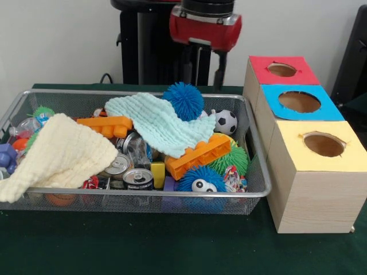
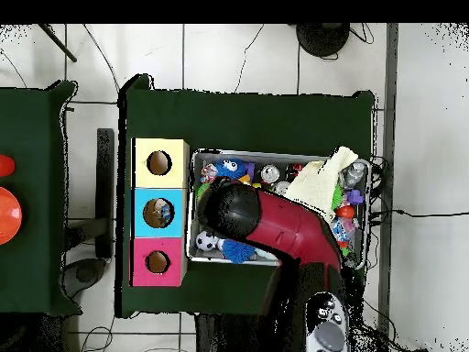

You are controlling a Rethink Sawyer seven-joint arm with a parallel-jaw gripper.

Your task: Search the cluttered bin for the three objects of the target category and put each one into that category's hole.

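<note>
The wire mesh bin (image 1: 69, 192) is full of clutter: a blue spiky ball (image 1: 183, 100), a soccer ball (image 1: 225, 121), two orange bricks (image 1: 198, 154), drink cans (image 1: 138, 179), a light blue cloth (image 1: 160, 123) and a cream cloth (image 1: 63, 157). Three wooden boxes with holes stand beside it: red (image 1: 304, 71), blue (image 1: 330, 112), yellow (image 1: 298, 154). My gripper (image 1: 209, 69) hangs under the red arm, high above the bin and nearer its front than the blue spiky ball. In the overhead view the arm (image 2: 284, 229) covers the bin's (image 2: 275, 154) middle and hides the gripper.
A green spiky ball (image 1: 229, 160), a blue spiky ball with eyes (image 1: 200, 180) and a yellow block (image 1: 157, 172) lie near the bin's front. Overhead, the boxes (image 2: 174, 151) stand in a row left of the bin. A second green table (image 2: 37, 183) stands further left.
</note>
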